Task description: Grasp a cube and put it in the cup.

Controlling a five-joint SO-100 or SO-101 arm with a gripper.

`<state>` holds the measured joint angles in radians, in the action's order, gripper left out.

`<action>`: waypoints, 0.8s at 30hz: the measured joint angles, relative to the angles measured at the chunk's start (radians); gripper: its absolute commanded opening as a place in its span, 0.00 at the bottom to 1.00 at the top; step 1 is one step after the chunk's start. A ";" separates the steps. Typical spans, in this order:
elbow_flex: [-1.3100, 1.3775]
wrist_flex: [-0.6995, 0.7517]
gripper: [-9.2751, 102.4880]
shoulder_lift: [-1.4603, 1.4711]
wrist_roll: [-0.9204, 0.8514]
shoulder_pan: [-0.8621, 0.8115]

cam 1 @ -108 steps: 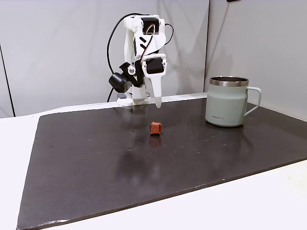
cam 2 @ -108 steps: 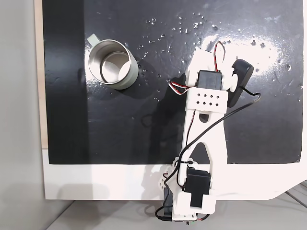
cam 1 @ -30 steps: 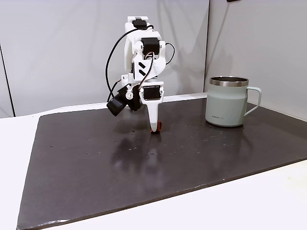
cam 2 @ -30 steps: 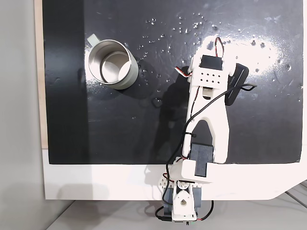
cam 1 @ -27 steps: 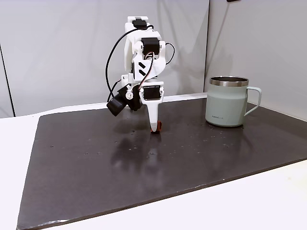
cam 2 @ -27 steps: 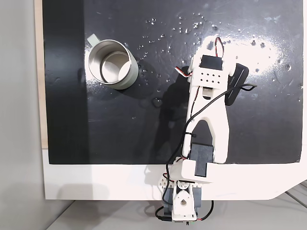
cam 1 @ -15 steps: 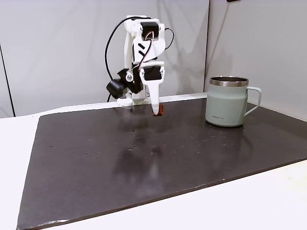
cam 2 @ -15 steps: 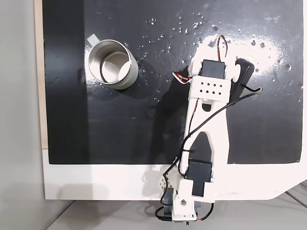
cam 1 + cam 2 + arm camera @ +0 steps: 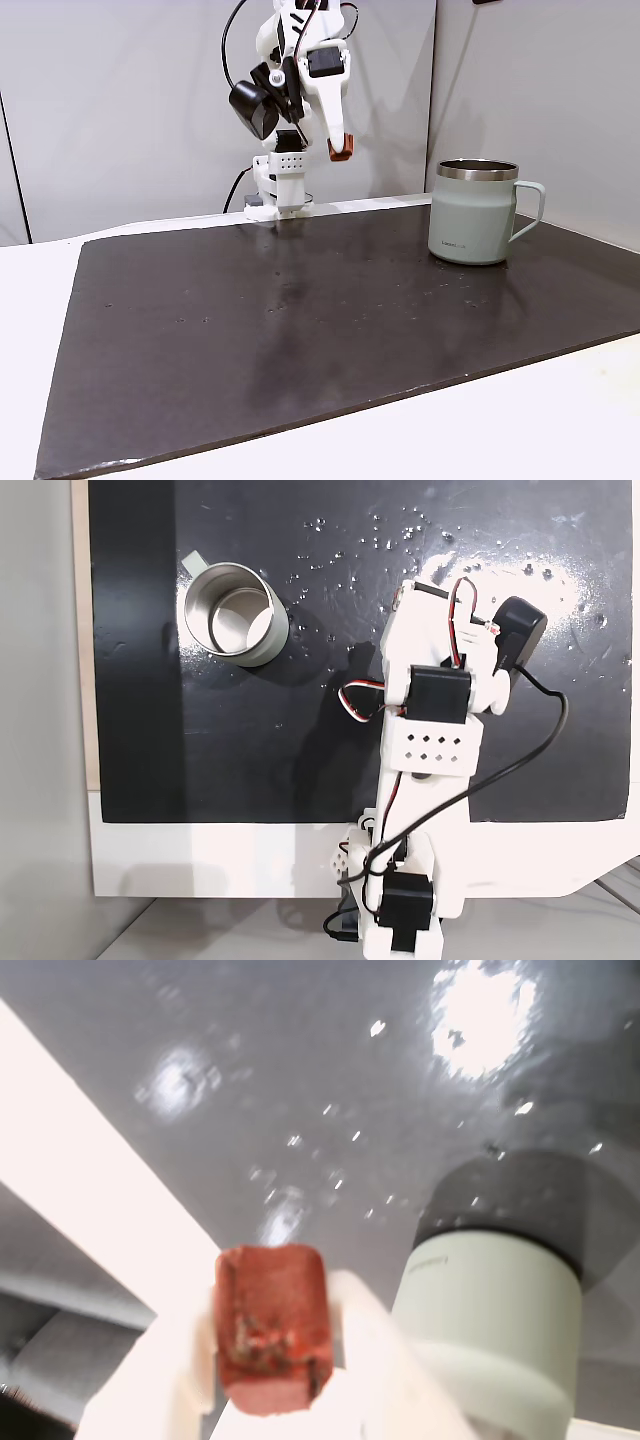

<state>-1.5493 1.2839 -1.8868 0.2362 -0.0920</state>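
Observation:
In the wrist view the small rust-red cube [image 9: 272,1328] sits pinched between the white fingers [image 9: 365,1345] of my gripper [image 9: 272,1305], which is shut on it. The pale sage-green cup [image 9: 490,1325] stands on the dark mat below and to the right. In a fixed view the gripper [image 9: 338,150] hangs high above the mat with the cube [image 9: 341,153] at its tip, left of the cup [image 9: 472,215] and above its rim level. Seen from above, the open cup [image 9: 270,640] stands left of the arm [image 9: 432,742], which hides the cube.
A black glossy mat [image 9: 300,330] covers most of the white table [image 9: 560,420]. The arm's base [image 9: 278,200] stands at the mat's far edge. Grey wall panels rise behind. Bare mat lies between the arm and the cup.
The gripper has closed on the cube on the mat and lifted it. Over the last half second it rose well above the mat, and the arm folded back toward its base.

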 measured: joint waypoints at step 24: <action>0.508 0.138 0.12 0.236 -0.034 0.341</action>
<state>-1.0416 1.4220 -1.6506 0.2025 0.2485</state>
